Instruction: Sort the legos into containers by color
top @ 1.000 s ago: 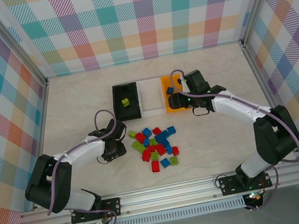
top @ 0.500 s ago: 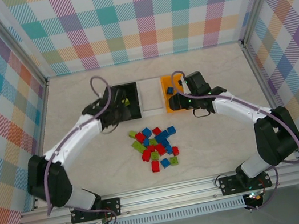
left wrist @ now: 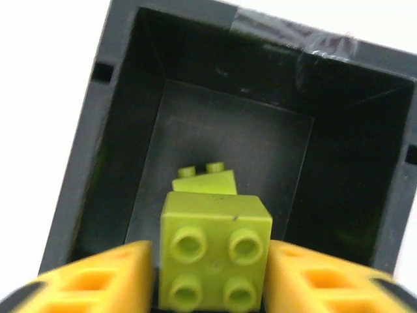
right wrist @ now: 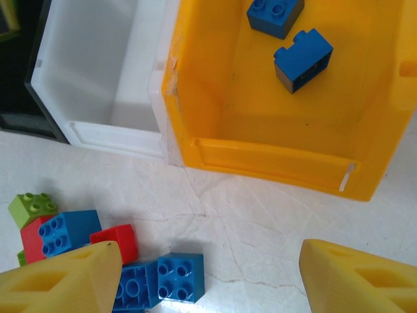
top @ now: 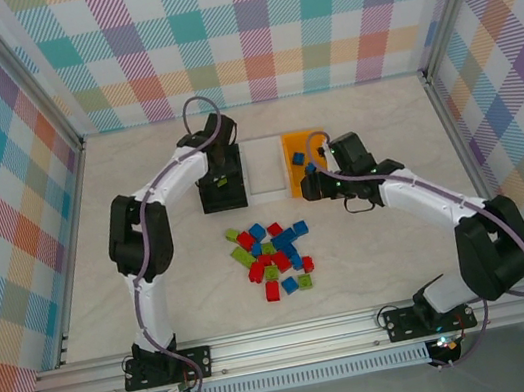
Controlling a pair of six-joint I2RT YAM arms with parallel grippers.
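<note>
My left gripper (top: pixel 221 175) hangs over the black bin (top: pixel 210 201), opening to release a lime green lego (left wrist: pixel 215 248) between its yellow fingers (left wrist: pixel 98 280). Below it, another lime lego (left wrist: pixel 205 184) lies on the floor of the black bin (left wrist: pixel 124 98). My right gripper (top: pixel 313 184) stands open with nothing in it, above bare table just in front of the orange bin (right wrist: pixel 273 163). Two blue legos (right wrist: pixel 303 59) lie in that orange bin (top: pixel 291 169). The white bin (top: pixel 263 170) sits between the black and orange ones. A pile of red, blue and green legos (top: pixel 275 257) lies on the table.
The three bins stand side by side at mid-table, touching. In the right wrist view, a blue lego (right wrist: pixel 179 277) and a red one (right wrist: pixel 120 240) lie close to my left finger. Plaid walls enclose the table on three sides.
My left arm swung from beside the pile up and over the black bin, carrying the lime lego. My right gripper drew back slightly from the orange bin toward the pile.
</note>
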